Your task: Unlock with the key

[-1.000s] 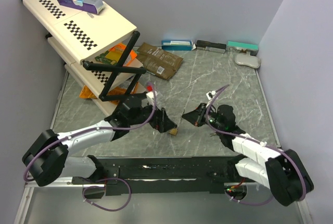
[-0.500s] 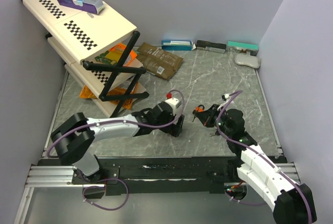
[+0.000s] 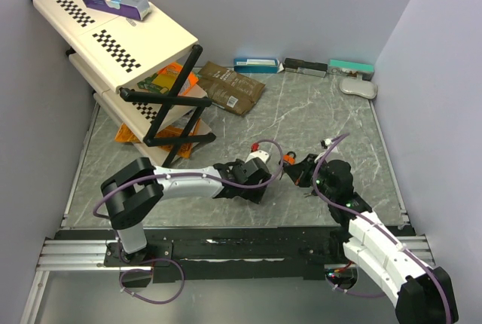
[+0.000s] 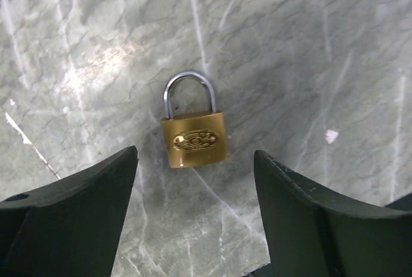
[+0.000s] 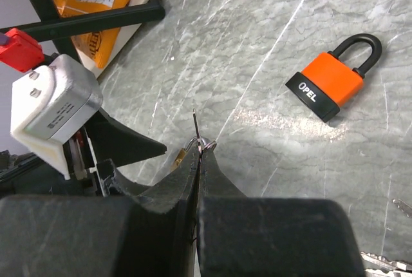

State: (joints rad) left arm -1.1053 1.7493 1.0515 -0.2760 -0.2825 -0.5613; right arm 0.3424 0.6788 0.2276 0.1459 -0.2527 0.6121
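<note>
Grey marbled counter (image 3: 324,113) is pictured carrying two padlocks within reach of both arms. The left gripper (image 4: 194,161) is held low over a small brass padlock with a steel shackle (image 4: 194,136), its fingers spread wide to either side of the body and touching nothing. The right gripper (image 5: 198,154) is pressed tight on a thin steel key (image 5: 195,125), whose blade juts past the fingertips. An orange padlock with a black shackle (image 5: 328,84) lies apart on the stone, marked "OPEL" on its black band.

The brass padlock lies flat with its shackle closed. It is judged dense, rigid and smooth-faced, likely to skid if nudged. A hold across its two narrow edges, clear of the shackle and the keyhole end, is suggested. Its oval stamp cannot be read. The key is judged light and stiff, and easily twisted out of line in so narrow a pinch.
</note>
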